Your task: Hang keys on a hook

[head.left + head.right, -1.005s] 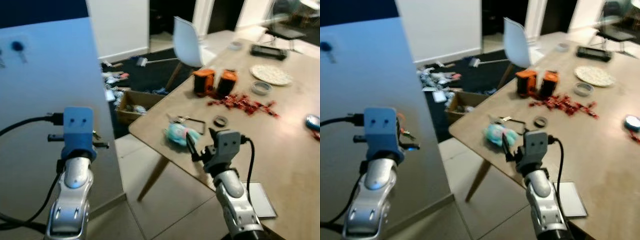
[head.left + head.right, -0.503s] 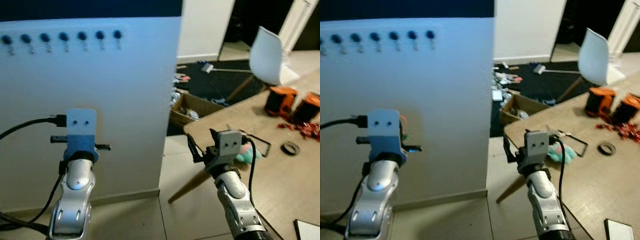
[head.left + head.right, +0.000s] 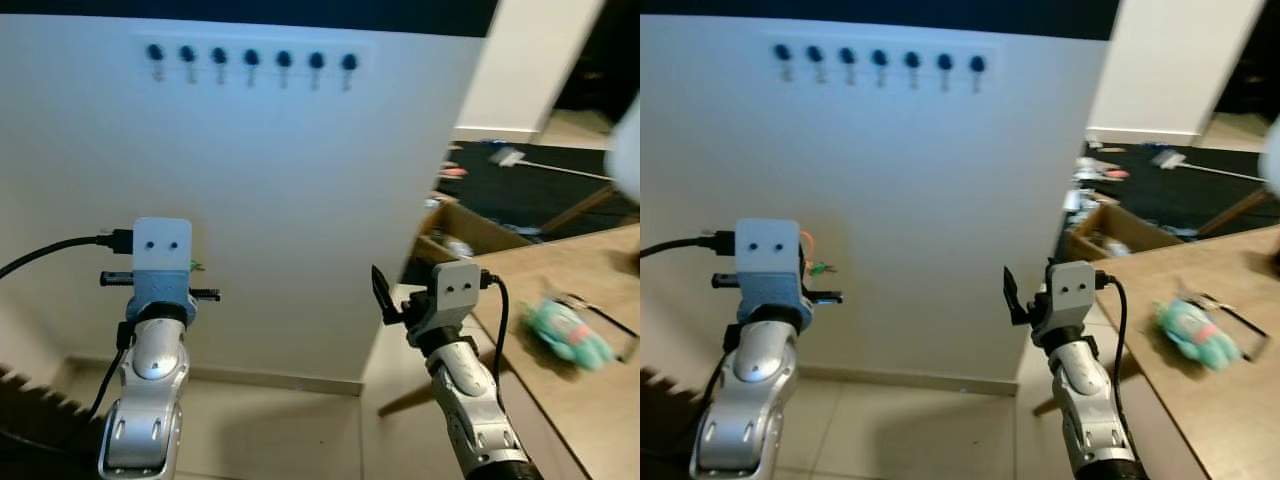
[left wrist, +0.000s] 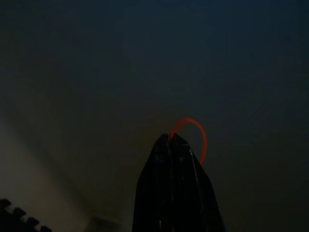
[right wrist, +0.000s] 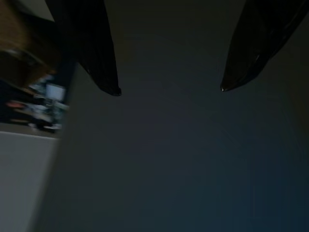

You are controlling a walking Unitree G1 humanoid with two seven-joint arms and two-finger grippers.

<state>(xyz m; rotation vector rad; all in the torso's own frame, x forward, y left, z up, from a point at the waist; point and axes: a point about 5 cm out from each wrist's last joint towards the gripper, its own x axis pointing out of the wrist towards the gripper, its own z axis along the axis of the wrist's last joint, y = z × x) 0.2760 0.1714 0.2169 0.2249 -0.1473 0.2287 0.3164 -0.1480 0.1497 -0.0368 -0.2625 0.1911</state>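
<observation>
A row of several dark hooks (image 3: 250, 58) runs along the top of a white wall panel (image 3: 300, 200) straight ahead. My left gripper (image 4: 172, 139) is raised in front of the panel, well below the hooks, and is shut on the keys. Their orange ring (image 4: 189, 120) loops out beside the closed fingertips, and an orange and green bit of the keys (image 3: 814, 262) shows past the wrist block. My right gripper (image 5: 169, 90) is held lower, open, with nothing between its fingers (image 3: 380, 296).
A wooden table (image 3: 600, 420) stands at the right with a teal plush toy (image 3: 565, 330) on it. Behind it are a cardboard box (image 3: 470, 228) and clutter on a dark floor. A dark ribbed mat (image 3: 30, 420) lies low on the left.
The camera has swung left: the hook panel now fills the middle and the table has slid to the right edge. Both arms have moved along with the camera.
</observation>
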